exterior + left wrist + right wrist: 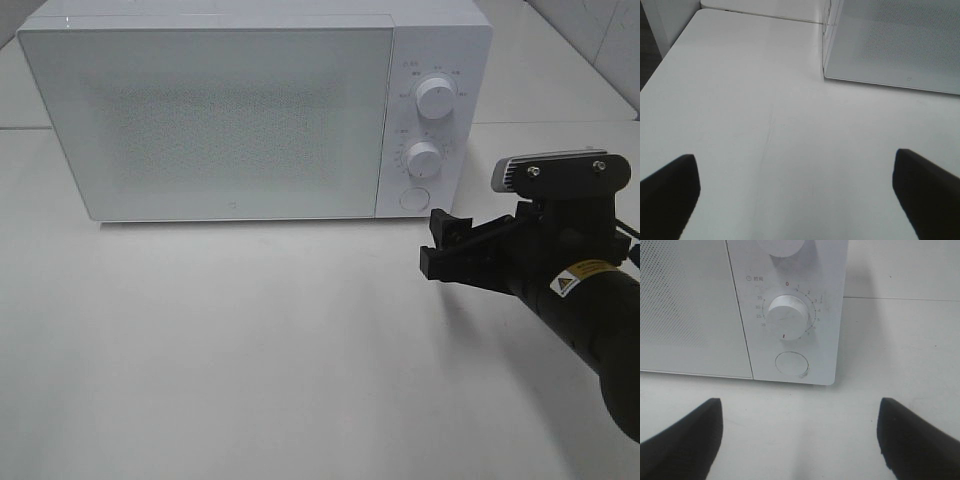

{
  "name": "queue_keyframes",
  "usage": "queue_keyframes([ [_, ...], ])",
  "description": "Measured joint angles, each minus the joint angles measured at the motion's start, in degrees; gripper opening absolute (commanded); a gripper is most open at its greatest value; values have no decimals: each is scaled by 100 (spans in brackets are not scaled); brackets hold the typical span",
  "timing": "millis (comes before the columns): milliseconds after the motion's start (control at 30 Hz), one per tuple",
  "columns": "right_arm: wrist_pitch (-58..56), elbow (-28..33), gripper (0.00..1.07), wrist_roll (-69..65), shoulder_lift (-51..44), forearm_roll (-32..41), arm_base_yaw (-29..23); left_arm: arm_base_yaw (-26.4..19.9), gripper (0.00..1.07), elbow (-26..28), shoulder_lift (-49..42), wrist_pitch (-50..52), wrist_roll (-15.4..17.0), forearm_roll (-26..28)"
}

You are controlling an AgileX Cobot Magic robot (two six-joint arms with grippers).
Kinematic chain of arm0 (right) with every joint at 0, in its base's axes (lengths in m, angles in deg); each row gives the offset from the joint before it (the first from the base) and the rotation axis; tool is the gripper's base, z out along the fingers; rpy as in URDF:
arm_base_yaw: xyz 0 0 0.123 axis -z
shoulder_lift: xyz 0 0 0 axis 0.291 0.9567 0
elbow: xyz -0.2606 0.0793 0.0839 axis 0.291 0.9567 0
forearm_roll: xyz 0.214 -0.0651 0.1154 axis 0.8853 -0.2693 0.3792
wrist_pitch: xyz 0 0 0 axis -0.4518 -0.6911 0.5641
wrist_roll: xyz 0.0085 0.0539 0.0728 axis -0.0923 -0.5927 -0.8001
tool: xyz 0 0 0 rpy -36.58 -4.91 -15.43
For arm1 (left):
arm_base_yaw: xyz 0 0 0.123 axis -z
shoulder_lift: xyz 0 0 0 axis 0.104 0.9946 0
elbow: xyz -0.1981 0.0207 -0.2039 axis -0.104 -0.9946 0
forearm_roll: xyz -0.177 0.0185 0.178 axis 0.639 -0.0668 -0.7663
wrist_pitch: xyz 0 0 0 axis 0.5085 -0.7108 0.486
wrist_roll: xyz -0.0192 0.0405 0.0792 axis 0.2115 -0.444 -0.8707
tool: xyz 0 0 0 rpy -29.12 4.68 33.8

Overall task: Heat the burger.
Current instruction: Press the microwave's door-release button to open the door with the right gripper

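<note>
The right claw is shown with its black jaws spread wide and nothing between them, held low over the matt white table. Directly ahead of it stands the control panel of a white microwave. Nearest the claw is a flat round button, above that a smooth lower dial ringed with printed numerals, and farther up an upper dial. Beside the panel, the closed door is a flat, glossy sheet with a finely dotted window. The left claw is likewise spread and empty over bare table, with the door's far corner ahead of it. The burger is not visible in any view and is judged to be behind the shut door, though this cannot be confirmed. It is expected to be light, soft and loosely stacked, with a bun that is easily dented. A gentle hold across the sides, low on the stack, is advised.
</note>
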Motion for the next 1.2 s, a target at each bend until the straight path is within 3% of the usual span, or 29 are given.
queue_keyframes([
  [267,0,0,69,-613,17,29,-11,0,100,0,0,0,0,0],
  [367,0,0,62,-1770,17,40,-11,0,100,0,0,0,0,0],
  [733,0,0,22,-6371,17,40,-11,0,100,0,0,0,0,0],
  [933,0,0,11,-7683,17,40,-11,0,100,0,0,0,0,0],
  [1000,0,0,1,-8205,17,52,-11,0,100,0,0,0,0,0],
  [1200,-6,0,0,-8463,17,201,-11,0,100,0,0,0,0,0],
])
